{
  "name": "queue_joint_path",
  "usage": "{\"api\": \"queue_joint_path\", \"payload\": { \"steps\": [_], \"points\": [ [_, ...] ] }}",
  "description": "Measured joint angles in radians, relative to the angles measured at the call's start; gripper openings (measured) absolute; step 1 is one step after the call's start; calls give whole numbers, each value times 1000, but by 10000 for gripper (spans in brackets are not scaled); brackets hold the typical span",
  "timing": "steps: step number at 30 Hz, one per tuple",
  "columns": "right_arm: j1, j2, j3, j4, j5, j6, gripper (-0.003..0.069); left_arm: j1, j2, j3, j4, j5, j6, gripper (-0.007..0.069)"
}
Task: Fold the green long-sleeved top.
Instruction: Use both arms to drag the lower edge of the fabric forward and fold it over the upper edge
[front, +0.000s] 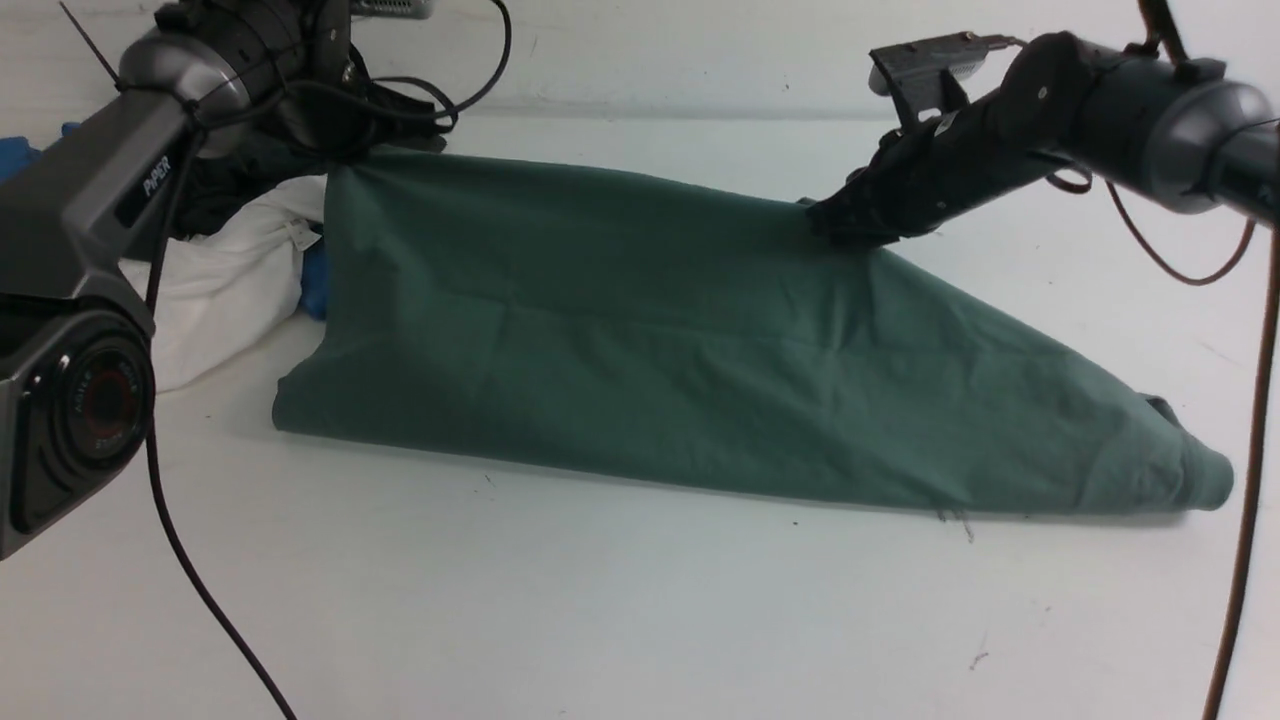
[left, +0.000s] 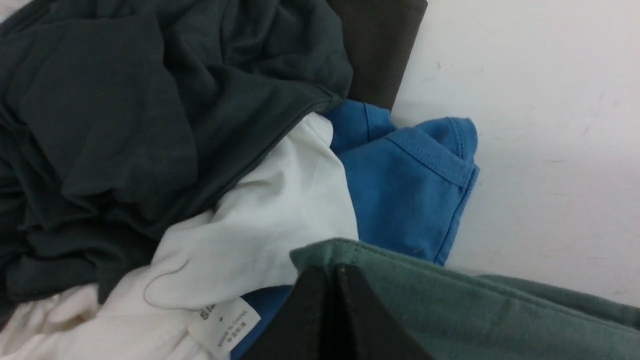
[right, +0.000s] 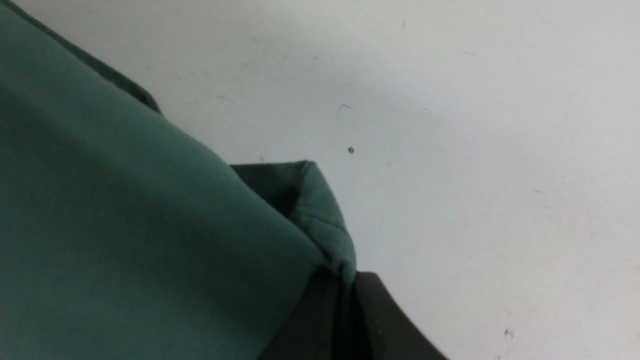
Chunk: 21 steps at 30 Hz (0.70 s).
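The green long-sleeved top (front: 640, 340) hangs like a tent across the middle of the white table, lifted along its far edge, with its near edge resting on the surface. At the far left my left gripper (front: 352, 160) is shut on a hemmed corner of the top (left: 400, 295), its black jaws (left: 327, 272) pressed together over the fold. My right gripper (front: 835, 222) is shut on the top's far right edge, a pinch of green cloth (right: 330, 250) caught between its closed jaws (right: 345, 282). The top's right end (front: 1190, 470) lies bunched on the table.
A heap of other clothes lies at the far left under my left arm: a dark charcoal garment (left: 125, 115), a white one with a label (left: 260, 220) and a blue one (left: 410, 190). The white tabletop (front: 640, 620) stretches in front of the top.
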Motion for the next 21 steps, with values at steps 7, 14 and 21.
{"api": "queue_joint_path", "payload": {
  "steps": [7,14,21],
  "points": [
    [3,82,0,1,-105,1,52,1,86,2,3,-34,-11,9],
    [20,82,0,-4,-146,1,266,5,88,2,66,-30,-31,146],
    [21,-29,3,-81,90,84,501,7,59,3,184,70,-60,395]
  ]
}}
